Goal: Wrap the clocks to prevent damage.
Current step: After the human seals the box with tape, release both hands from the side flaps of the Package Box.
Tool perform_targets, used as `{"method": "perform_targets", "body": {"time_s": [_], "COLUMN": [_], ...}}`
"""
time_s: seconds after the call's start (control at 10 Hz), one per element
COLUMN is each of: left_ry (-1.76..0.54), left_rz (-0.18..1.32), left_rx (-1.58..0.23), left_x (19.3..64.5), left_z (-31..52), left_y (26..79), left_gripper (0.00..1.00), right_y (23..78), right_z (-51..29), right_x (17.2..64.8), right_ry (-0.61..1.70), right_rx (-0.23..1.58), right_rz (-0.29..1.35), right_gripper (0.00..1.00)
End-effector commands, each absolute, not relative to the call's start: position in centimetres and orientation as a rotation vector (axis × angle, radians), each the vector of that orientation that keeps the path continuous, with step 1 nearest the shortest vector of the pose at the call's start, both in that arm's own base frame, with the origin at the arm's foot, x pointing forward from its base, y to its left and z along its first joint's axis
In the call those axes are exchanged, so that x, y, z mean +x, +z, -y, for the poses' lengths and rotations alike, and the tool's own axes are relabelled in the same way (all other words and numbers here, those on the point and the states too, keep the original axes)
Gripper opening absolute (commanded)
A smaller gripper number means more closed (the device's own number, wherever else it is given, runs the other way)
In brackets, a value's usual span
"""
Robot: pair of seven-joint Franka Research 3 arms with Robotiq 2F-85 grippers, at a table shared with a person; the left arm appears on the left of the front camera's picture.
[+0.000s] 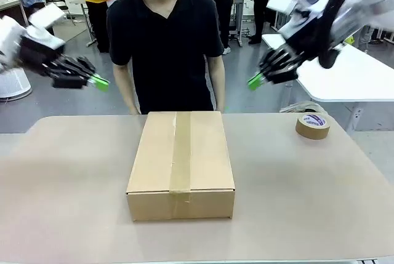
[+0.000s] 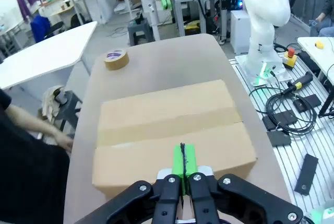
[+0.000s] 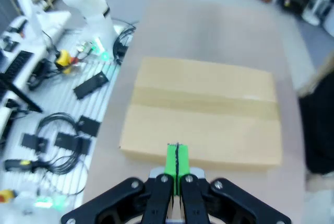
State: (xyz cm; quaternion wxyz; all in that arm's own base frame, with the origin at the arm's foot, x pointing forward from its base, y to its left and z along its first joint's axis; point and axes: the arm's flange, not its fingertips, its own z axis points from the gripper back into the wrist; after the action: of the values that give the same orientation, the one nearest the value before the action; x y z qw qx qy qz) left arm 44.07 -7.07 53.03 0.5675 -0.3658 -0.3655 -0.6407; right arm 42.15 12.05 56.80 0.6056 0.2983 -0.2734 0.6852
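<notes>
- The cardboard box sits mid-table, flaps sealed with a strip of brown tape down the middle. No clocks showing, presumably inside.
- I'd guess it's stiff-walled but fragile and maybe hefty inside. Press the two long sides; the top is too wide to pinch.
- The roll of packing tape is well apart, near the far right corner.
- Left gripper and right gripper hover above the table, green pads pressed together, holding nothing.
- Person stands at the far edge.
</notes>
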Motion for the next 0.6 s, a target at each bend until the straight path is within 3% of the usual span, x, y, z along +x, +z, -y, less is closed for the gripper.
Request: {"method": "perform_targets", "body": {"time_s": [0.0, 0.5], "left_ry": [-1.482, -1.482], "left_rz": [0.814, 0.845], "left_rx": [-0.803, -0.784], "left_x": [42.8, 42.5], "left_z": [5.1, 4.4], "left_y": [54.9, 56.0], "left_gripper": [0.01, 0.01], "right_y": [58.4, 59.4], "right_z": [-10.9, -10.0], "right_x": [41.3, 40.8], "right_ry": [1.530, 1.534], "right_rx": [0.643, 0.633], "right_rz": [0.581, 0.608], "right_gripper": [0.01, 0.01]}}
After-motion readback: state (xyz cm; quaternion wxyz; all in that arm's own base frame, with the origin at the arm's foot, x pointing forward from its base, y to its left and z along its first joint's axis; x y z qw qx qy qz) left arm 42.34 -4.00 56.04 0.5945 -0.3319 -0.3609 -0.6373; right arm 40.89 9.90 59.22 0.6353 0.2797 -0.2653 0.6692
